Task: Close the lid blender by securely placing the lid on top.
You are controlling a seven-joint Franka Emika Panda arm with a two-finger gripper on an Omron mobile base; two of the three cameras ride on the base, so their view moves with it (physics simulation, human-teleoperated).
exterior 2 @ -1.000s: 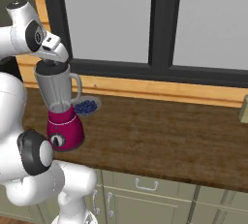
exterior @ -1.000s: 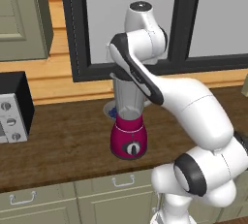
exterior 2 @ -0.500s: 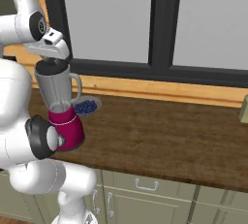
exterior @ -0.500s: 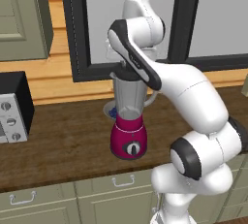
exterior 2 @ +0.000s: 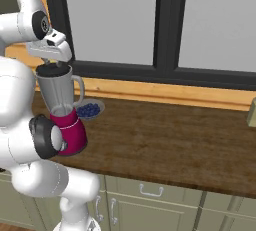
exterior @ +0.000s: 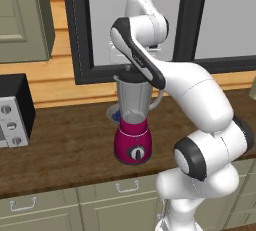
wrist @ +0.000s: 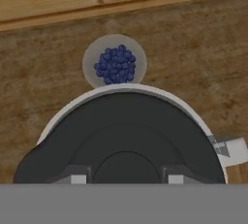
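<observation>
A: What does the blender (exterior: 132, 130) look like, and how does it stand?
B: Upright on the wooden counter — magenta-red base with a round black-and-silver dial, tall clear grey jar with a handle on its side.

A: And the lid (wrist: 123, 138)?
B: A flat round black disc with a raised centre knob — level over the jar's mouth, covering it almost fully.

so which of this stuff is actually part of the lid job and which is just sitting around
Part of the job:
- lid, black disc resting on the jar mouth
- blender, magenta-red base, clear grey jar
- gripper, open above the lid

Just lying about:
- bowl of blueberries, on the counter behind the blender
- black-and-white appliance with knobs, at the counter's left
</observation>
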